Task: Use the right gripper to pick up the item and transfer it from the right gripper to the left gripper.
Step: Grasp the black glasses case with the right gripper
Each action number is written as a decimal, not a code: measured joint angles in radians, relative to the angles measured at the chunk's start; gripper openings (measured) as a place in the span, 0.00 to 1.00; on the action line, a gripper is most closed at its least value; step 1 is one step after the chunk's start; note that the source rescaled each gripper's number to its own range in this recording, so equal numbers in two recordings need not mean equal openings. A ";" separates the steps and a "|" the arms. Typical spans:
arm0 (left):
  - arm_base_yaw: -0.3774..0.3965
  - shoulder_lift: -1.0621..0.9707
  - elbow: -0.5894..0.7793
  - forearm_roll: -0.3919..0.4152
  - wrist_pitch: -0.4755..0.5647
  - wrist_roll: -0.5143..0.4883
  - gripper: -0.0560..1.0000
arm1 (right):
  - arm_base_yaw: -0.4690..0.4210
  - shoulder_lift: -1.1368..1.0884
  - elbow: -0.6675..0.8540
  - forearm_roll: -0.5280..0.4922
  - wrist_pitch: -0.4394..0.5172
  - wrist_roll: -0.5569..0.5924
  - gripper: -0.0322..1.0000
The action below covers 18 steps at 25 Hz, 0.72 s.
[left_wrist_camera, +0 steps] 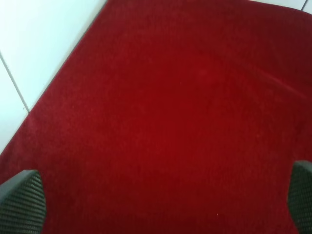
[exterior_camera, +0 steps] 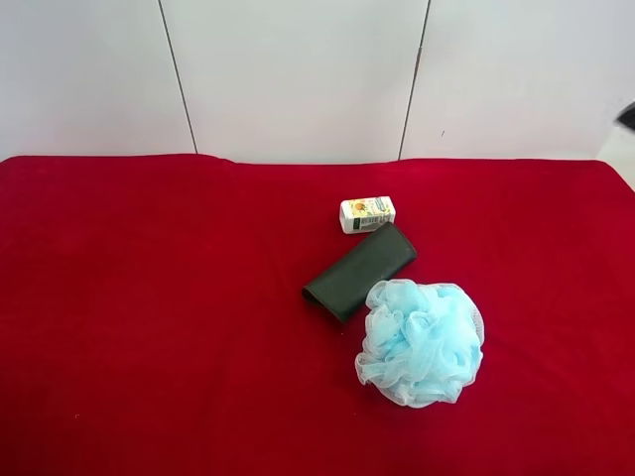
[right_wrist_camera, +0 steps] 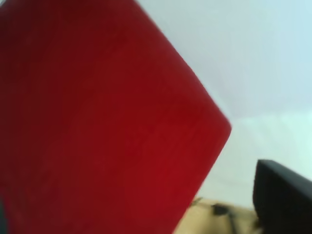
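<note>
From the high camera I count three loose things on the red cloth (exterior_camera: pixel 149 297): one item (exterior_camera: pixel 359 271), one small white printed box (exterior_camera: pixel 367 214) and one light-blue mesh puff (exterior_camera: pixel 421 342). The item, dark and flat, lies slantwise on the cloth to the right of that view's middle, between the other two. Its far end sits right at the box and its near edge runs against the puff's frills; I cannot tell whether they actually touch. Nothing grips it. Behind the cloth stand three white wall panels (exterior_camera: pixel 298 69), parted by two dark seams. A dark scrap (exterior_camera: pixel 628 115) at the right edge is too little for me to name.

That view gives me all three things but neither gripper — the wrist cameras do the reverse. The left wrist camera shows the left gripper (left_wrist_camera: pixel 161 207) as two dark textured fingertips (left_wrist_camera: pixel 22 204), one at each lower corner. They are spread wide, with only bare cloth between them, and hold nothing.

The right wrist picture is blurred. It shows one corner of the red cloth against a pale wall, one black block (right_wrist_camera: pixel 282 200) and a tan strip (right_wrist_camera: pixel 214 217) beneath. The black block is a finger of the right gripper, which stands wide open.
</note>
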 joint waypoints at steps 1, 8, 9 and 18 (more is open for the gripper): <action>0.000 0.000 0.000 0.000 0.000 0.000 1.00 | 0.011 0.040 -0.002 0.000 -0.022 -0.059 1.00; 0.000 0.000 0.000 0.000 0.000 0.000 1.00 | 0.034 0.267 -0.002 0.023 -0.215 -0.349 1.00; 0.000 0.000 0.000 0.000 0.000 0.000 1.00 | 0.034 0.293 -0.003 0.028 -0.235 -0.382 1.00; 0.000 0.000 0.000 0.000 0.000 0.000 1.00 | 0.034 0.559 -0.006 0.093 -0.410 -0.640 1.00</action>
